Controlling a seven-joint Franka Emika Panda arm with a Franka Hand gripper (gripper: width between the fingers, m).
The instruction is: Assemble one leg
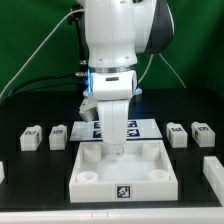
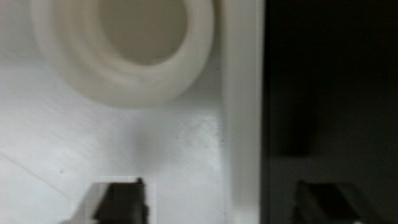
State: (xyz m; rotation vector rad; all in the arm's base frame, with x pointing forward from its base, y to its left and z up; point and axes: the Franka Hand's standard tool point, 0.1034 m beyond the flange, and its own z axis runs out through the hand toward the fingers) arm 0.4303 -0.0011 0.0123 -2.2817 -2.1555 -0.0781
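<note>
Fingertips of the gripper stand spread well apart in the wrist view, dark and blurred, and the gap between them shows only the white tabletop, its straight edge and the black table beyond. One fingertip hangs over the white surface and the other over the dark table; whether either touches the edge cannot be told. A round raised socket sits on the tabletop just past the fingers. In the exterior view the gripper points straight down at the far side of the tabletop, between its two far corner sockets, and the arm hides the fingers' exact height. All the small tagged blocks lie apart from the gripper on the table — one leg and a second leg side by side at the exterior view's left, a third leg and a fourth leg side by side at its right, each pair well clear of the tabletop. The marker board lies flat just behind the tabletop, partly hidden by the arm.
</note>
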